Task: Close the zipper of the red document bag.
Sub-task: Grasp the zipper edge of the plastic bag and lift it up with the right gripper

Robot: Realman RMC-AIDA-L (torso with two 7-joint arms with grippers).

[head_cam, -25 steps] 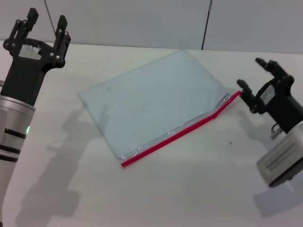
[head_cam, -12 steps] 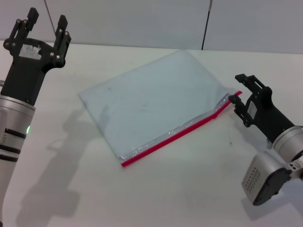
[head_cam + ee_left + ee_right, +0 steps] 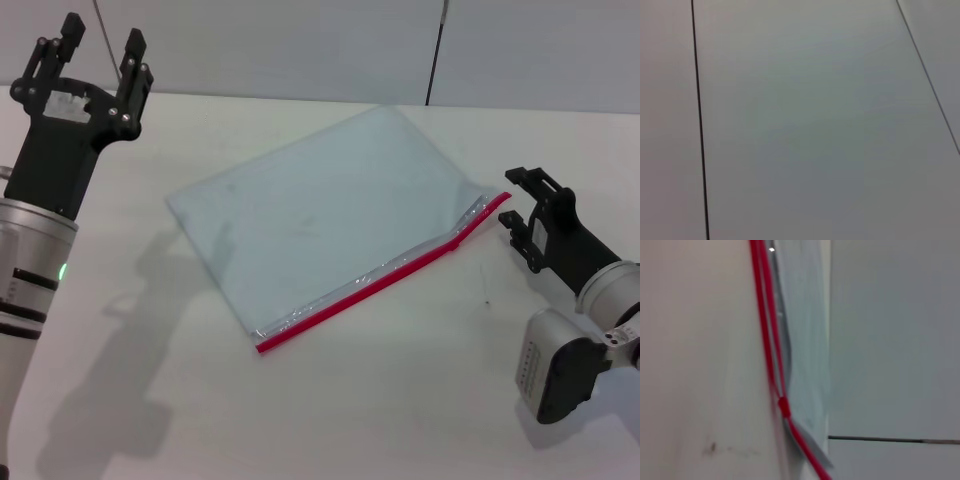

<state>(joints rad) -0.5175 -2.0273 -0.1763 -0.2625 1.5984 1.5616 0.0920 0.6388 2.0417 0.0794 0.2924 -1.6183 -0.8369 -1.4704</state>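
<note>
The red document bag [image 3: 320,220] lies flat on the white table, pale blue-grey and translucent. Its red zipper [image 3: 380,283] runs along the near edge, from the front left corner up to the right end. My right gripper [image 3: 520,203] is open just beyond that right end, a small gap from it, holding nothing. In the right wrist view the zipper [image 3: 765,315] shows as two red lines that meet at a small red slider [image 3: 784,406] beside the bag's silvery band [image 3: 802,340]. My left gripper [image 3: 100,40] is raised at the far left, open and idle.
The white table [image 3: 400,400] spreads around the bag, and a grey wall with a dark vertical seam [image 3: 437,50] stands behind it. The left wrist view shows only wall panels and a seam [image 3: 699,125].
My right gripper first moved in to the zipper's right end, then drew back a little to the right. The bag and the left arm stayed put.
</note>
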